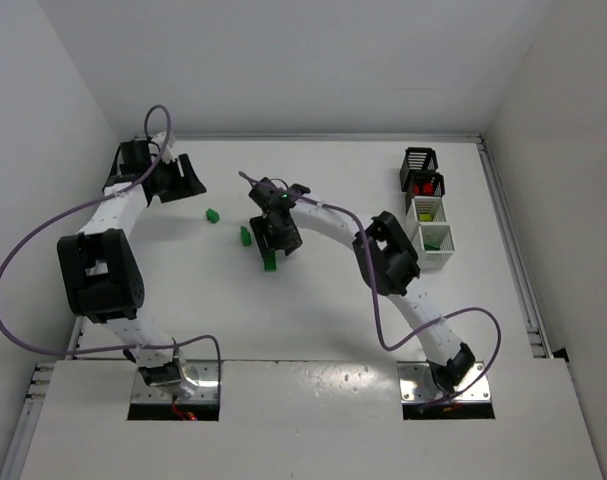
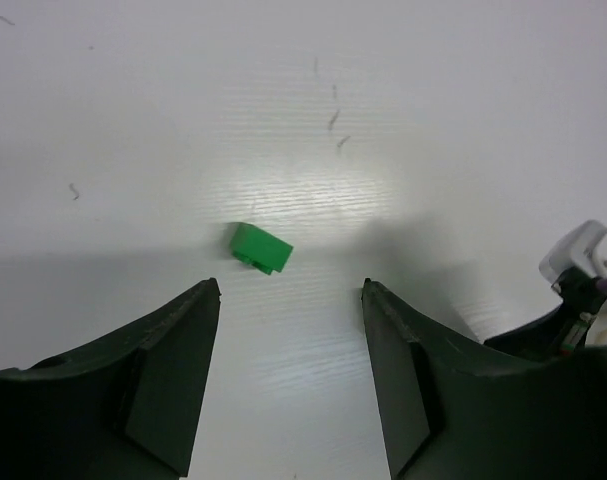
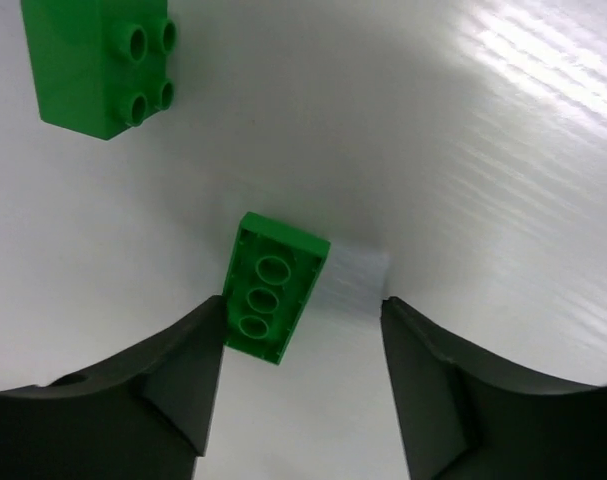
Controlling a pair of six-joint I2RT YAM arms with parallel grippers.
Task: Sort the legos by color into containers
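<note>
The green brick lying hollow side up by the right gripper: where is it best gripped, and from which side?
Probably grip the green brick across its two long side walls, coming straight down from above. It lies flat, and its long axis runs roughly along the gap between the right gripper's open fingers, though nearer one finger.

3 green legos (image 1: pixel 245 235) loose ctr; 4 bins (image 1: pixel 427 212) in row rt

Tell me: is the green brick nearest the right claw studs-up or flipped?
Flipped: the green brick shows its hollow underside with three tubes to the wrist camera, no studs.
</note>
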